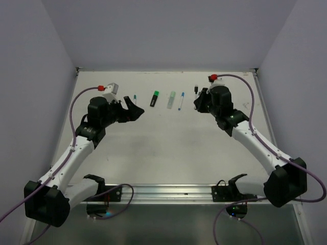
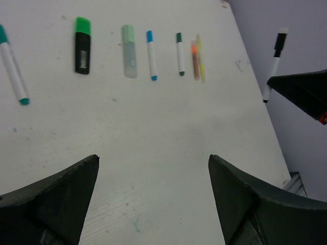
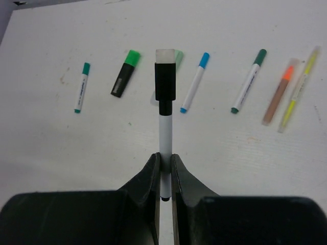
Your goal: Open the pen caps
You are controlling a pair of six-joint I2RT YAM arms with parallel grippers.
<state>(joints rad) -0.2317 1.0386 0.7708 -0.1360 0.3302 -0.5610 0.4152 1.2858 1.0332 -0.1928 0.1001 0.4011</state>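
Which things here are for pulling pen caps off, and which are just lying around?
For the job: black cap on the pen held in the right gripper; green cap; mint cap; blue cap; the open left gripper.
Just lying about: purple cable; metal rail.

Four white markers [image 3: 82, 87] [image 3: 194, 83] [image 3: 249, 88] [image 3: 165, 132], four highlighters [image 3: 124, 80] [image 2: 129, 56] [image 3: 278, 97] [image 3: 299, 94], six discernible pen caps [image 3: 86, 66] [image 3: 133, 57] [image 2: 127, 31] [image 3: 204, 58] [image 3: 261, 55] [image 3: 165, 81].

Pen [image 3: 164, 133] wht, cap [image 3: 165, 84] blk; highlighter [image 3: 121, 84] blk, grn cap [image 3: 133, 57]; marker [image 2: 130, 58] prob. mint
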